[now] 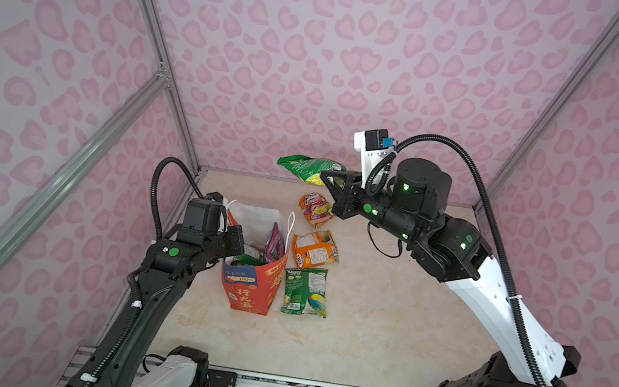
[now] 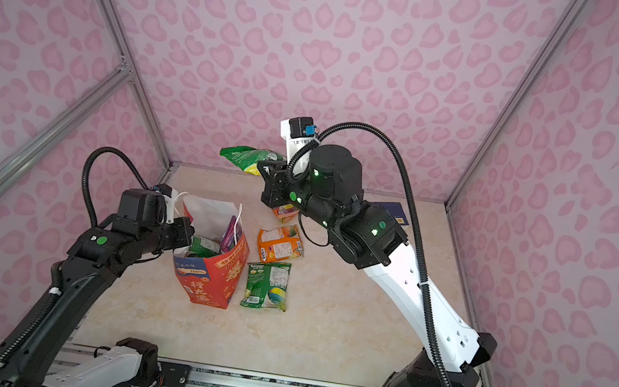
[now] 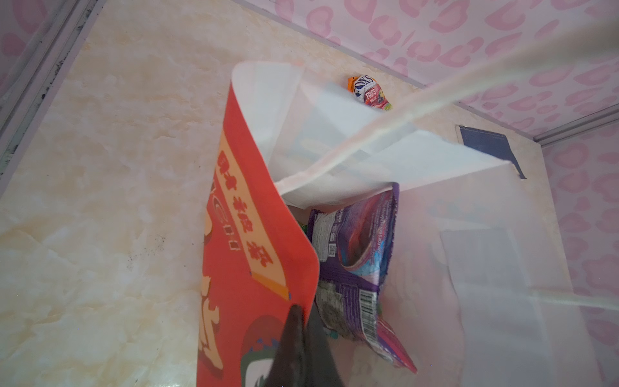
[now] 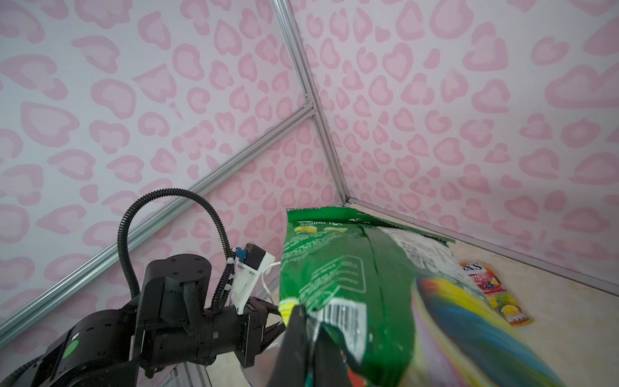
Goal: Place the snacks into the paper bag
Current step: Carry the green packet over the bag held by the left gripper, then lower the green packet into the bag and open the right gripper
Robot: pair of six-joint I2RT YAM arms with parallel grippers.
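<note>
The red paper bag (image 1: 251, 282) (image 2: 208, 277) stands open at the left of the table. My left gripper (image 1: 238, 240) (image 3: 303, 323) is shut on its left rim. A purple packet (image 1: 275, 243) (image 3: 355, 248) stands inside the bag. My right gripper (image 1: 329, 178) (image 4: 306, 321) is shut on a corner of a green packet (image 1: 310, 167) (image 4: 348, 268), which hangs in the air above the back of the table. To the right of the bag lie three snacks: an orange FOX'S packet (image 1: 316, 209), an orange packet (image 1: 315, 248) and a green packet (image 1: 305, 290).
A dark blue book (image 2: 393, 210) (image 3: 489, 147) lies flat at the back right, partly hidden by the right arm. Pink patterned walls with metal frame rails (image 1: 49, 178) close in the table on three sides. The bag's white cord handle (image 1: 290, 225) sticks up by its right rim.
</note>
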